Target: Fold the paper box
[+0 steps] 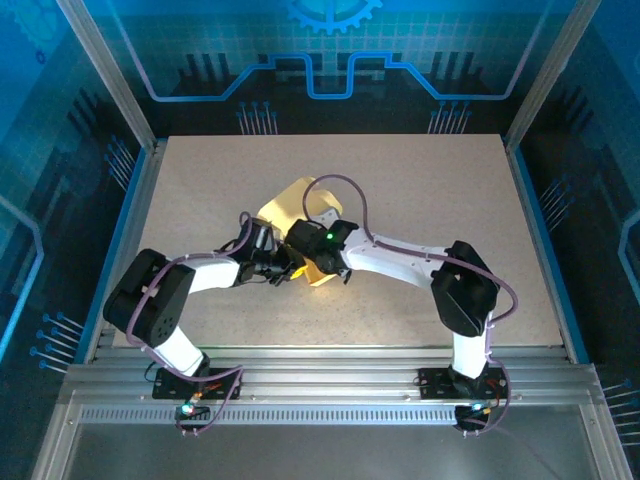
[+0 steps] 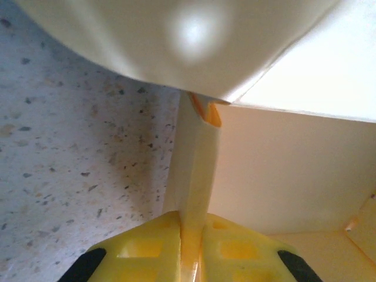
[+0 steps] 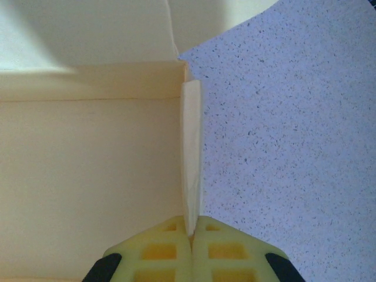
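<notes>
The paper box (image 1: 303,208) is pale yellow card, partly folded, lying mid-table with a flap raised at the back. Both arms meet at its near side. My left gripper (image 1: 283,268) is closing on an upright side wall of the paper box (image 2: 197,170); its yellow fingertips (image 2: 147,247) are close to the card on both sides. My right gripper (image 1: 312,256) is shut on another thin wall of the paper box (image 3: 191,153), with the box's inside floor to the left of that wall and bare table to the right. A curved flap (image 2: 176,41) hangs over the left wrist view.
The speckled beige table (image 1: 430,190) has room on all sides of the box. Aluminium frame rails (image 1: 330,385) run along the near edge, with posts and blue panels (image 1: 320,60) around the back and sides.
</notes>
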`<action>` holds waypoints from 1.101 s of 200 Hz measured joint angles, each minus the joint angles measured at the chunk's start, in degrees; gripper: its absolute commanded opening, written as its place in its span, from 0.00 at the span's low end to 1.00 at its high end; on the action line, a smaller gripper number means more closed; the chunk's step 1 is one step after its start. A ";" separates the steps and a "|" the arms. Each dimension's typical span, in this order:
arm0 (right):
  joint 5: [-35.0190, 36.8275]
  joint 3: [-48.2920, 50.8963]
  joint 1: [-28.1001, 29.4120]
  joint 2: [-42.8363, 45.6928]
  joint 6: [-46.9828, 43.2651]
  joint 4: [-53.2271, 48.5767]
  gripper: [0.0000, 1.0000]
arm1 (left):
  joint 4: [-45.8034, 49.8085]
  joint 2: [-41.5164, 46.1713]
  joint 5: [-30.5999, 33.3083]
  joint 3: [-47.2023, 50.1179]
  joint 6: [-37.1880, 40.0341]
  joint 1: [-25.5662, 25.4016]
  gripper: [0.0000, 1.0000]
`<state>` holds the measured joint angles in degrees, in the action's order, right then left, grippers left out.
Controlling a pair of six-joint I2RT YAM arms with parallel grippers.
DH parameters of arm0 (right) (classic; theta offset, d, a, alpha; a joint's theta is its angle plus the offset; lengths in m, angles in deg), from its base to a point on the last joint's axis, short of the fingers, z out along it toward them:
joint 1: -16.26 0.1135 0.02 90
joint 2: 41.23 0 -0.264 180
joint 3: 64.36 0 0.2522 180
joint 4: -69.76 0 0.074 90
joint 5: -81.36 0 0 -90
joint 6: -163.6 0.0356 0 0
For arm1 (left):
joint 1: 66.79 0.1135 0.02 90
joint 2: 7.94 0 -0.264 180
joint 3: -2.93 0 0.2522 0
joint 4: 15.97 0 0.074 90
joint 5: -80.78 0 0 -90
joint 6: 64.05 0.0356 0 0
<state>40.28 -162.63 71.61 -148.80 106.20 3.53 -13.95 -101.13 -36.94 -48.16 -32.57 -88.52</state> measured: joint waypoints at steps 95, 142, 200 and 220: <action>7.06 -5.92 6.19 -3.06 3.02 -3.72 0.00 | 4.85 -0.20 3.52 -1.77 -0.35 -0.63 0.00; 9.14 -10.64 8.55 -5.75 4.09 -5.18 0.00 | 6.16 -0.22 5.03 -2.21 -2.34 -0.81 0.00; 10.69 -14.47 9.66 -8.28 5.16 -7.08 0.00 | 6.84 -0.20 6.56 -2.40 -4.02 -0.94 0.00; 10.58 -11.98 9.11 -7.04 5.86 -5.88 0.00 | 8.09 0.20 6.97 -2.73 -2.82 -1.01 0.00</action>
<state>50.86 -174.60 80.73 -155.84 112.05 -2.35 -5.87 -100.93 -29.97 -50.89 -35.39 -89.53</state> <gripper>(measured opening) 0.044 0.052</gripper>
